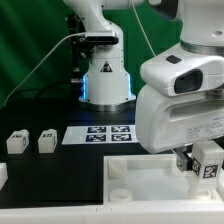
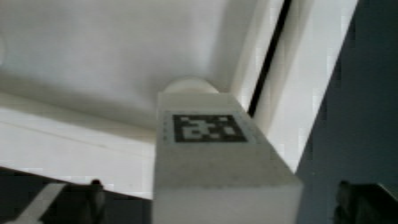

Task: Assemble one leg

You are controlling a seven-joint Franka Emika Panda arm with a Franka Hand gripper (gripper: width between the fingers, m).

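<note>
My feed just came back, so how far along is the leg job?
Done: the gripper is open around the leg. Now: the leg is at a corner of the white tray, as the wrist view shows; whether it is seated I cannot tell. Left: fixing it in. Two more legs stand beside the marker board.

The leg [image 1: 207, 160] [image 2: 217, 150], a white square post with a black-and-white tag, is between the open fingers over the tray [image 1: 150, 190].
</note>
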